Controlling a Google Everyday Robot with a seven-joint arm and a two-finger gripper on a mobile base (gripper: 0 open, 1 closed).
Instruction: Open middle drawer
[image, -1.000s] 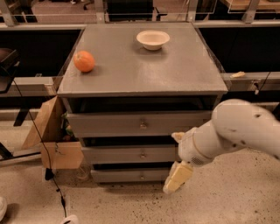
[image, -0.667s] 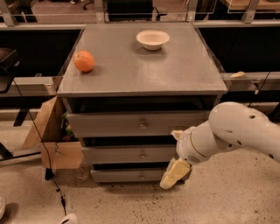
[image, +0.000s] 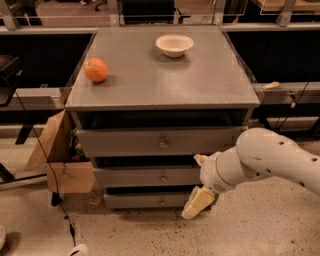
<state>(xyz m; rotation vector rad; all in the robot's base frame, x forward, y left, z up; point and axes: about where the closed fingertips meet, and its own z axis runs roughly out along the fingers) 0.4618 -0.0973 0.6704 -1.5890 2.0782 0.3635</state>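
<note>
We see the end effector (image: 199, 202) low down, near the floor (image: 150, 235), on the right side of the grey cabinet (image: 82, 135). It is pale yellow and tilts down toward the left. It hangs in front of the right end of the bottom drawer (image: 145, 200), the thinnest one. It is fully open, and it does not have hold of anything. It sits at the end of a fat white arm (image: 270, 160) that comes in from the right. Just above the end effector is the middle drawer (image: 140, 177). It is grey and flat, with one small round knob (image: 162, 176) in the center, up and to the left of the end effector. This drawer looks shut. Above it is the top drawer (image: 130, 142), the tallest of the three. The cabinet's top is a grey surface (image: 165, 85). An orange (image: 96, 69) sits on it near the left edge, and a white bowl (image: 174, 45) sits near the back, well apart from the orange. A brown cardboard box (image: 65, 175) leans beside the cabinet on the left.
</note>
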